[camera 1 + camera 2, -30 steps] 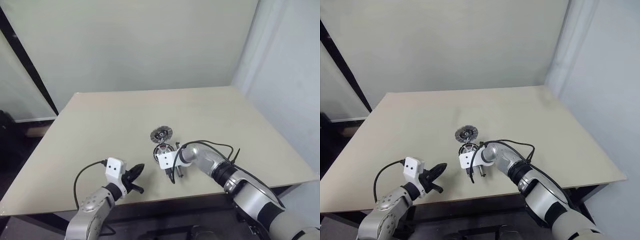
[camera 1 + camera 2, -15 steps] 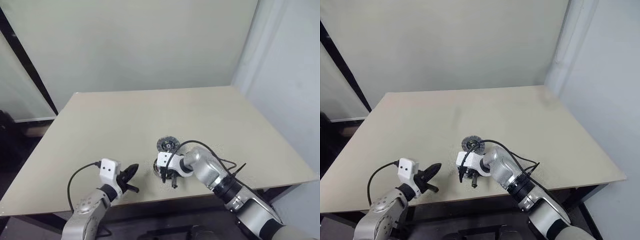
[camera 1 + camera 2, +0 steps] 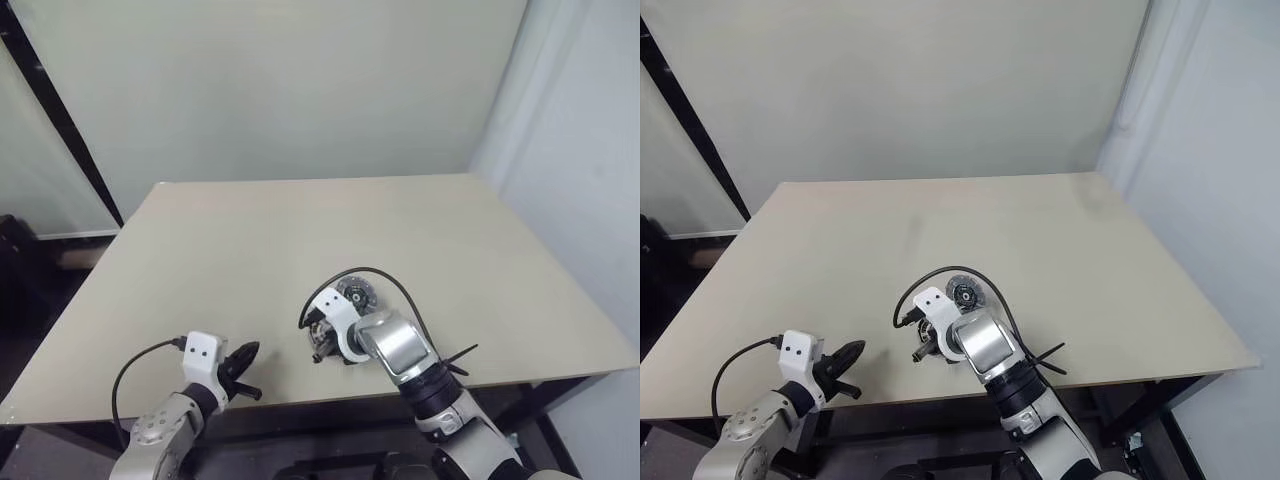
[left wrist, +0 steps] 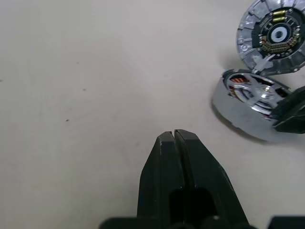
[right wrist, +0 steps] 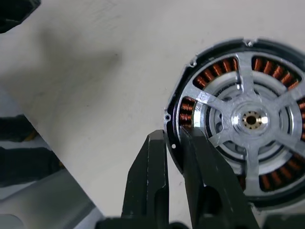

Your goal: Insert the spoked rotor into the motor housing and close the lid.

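Near the front edge of the beige table [image 3: 300,230], slightly right of centre: the motor housing [image 4: 248,107], a short silver cup with copper-brown windings ringed inside. Seated in its mouth, the spoked rotor [image 5: 250,119], bright silver arms radiating from a brass-centred hub, tilted rather than flush in the left wrist view. Just beyond the housing, on the far side and touching or nearly so: the lid [image 3: 353,293], a dark disc with a toothed silvery rim and a light hub, tilted up, its near edge at the housing's rim. Right gripper [image 5: 176,138] angled down over the housing's near-left rim, fingers pinching the housing wall, one outside and one over the windings. Left gripper [image 4: 175,135] low over bare table, well to the left of the housing, fingers pressed together, holding nothing.
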`<state>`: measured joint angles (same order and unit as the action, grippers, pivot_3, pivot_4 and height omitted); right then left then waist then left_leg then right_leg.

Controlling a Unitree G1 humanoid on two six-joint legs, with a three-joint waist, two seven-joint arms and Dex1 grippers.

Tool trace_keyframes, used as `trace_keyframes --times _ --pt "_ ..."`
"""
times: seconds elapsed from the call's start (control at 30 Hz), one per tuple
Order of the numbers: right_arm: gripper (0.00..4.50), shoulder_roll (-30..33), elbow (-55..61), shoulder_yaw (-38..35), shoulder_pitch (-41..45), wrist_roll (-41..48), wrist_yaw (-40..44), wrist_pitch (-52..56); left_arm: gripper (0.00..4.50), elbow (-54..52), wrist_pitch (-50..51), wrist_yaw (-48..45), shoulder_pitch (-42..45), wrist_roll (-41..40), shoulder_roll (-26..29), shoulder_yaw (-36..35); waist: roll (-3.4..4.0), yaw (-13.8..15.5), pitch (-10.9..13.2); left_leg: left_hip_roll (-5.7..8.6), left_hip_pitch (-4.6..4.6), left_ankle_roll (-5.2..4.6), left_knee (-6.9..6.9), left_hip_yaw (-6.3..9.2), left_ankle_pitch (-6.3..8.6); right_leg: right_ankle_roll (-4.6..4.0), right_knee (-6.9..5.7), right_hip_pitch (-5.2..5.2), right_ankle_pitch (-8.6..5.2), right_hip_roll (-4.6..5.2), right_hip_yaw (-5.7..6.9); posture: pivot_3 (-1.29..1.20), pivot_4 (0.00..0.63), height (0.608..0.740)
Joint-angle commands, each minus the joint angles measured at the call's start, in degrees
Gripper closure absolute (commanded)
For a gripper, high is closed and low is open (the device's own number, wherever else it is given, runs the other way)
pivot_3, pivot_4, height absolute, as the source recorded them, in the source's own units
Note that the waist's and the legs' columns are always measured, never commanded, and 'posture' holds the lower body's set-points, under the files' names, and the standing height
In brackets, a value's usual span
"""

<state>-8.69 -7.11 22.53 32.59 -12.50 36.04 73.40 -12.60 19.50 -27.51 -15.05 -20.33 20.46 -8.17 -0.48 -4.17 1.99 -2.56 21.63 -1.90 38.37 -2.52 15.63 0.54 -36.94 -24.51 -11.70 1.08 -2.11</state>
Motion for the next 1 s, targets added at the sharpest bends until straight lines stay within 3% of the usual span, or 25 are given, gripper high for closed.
trace_keyframes --times 0.03,0.6,0.87,1.0 --pt "4.41 -7.3 1.8 -1.8 -2.0 3.1 -5.0 5.9 4.5 -2.2 -1.3 0.4 0.7 0.5 -0.1 0.0 0.0 0.2 0.0 0.0 0.0 0.0 0.0 0.0 0.0 0.0 0.01 0.0 0.0 0.0 0.0 0.0 0.0 0.74" --pt "4.41 -14.0 5.9 -5.5 -1.2 19.4 -20.4 12.6 4.5 -2.0 -1.4 0.4 2.5 1.7 -0.9 2.0 -0.04 0.1 0.0 0.12 0.03 -0.03 -0.06 0.02 0.0 0.1 0.13 0.08 -0.06 0.17 0.06 0.0 0.0 0.74" --pt "4.41 -13.0 7.7 -3.5 1.0 26.9 -20.0 14.3 4.5 -2.5 -1.2 0.5 2.6 1.8 -1.0 2.7 -0.06 -0.1 0.0 0.02 0.02 -0.04 -0.11 0.04 0.01 0.1 0.13 0.04 -0.07 0.05 0.05 0.0 0.0 0.74" --pt "4.41 -8.5 8.3 2.3 1.8 30.6 -15.5 9.8 4.5 -2.8 -1.1 0.6 2.7 1.9 -1.0 3.1 -0.09 -0.9 -0.1 -0.08 0.01 -0.04 -0.15 0.03 0.01 0.1 0.13 0.0 -0.06 -0.07 0.02 0.0 0.0 0.74"
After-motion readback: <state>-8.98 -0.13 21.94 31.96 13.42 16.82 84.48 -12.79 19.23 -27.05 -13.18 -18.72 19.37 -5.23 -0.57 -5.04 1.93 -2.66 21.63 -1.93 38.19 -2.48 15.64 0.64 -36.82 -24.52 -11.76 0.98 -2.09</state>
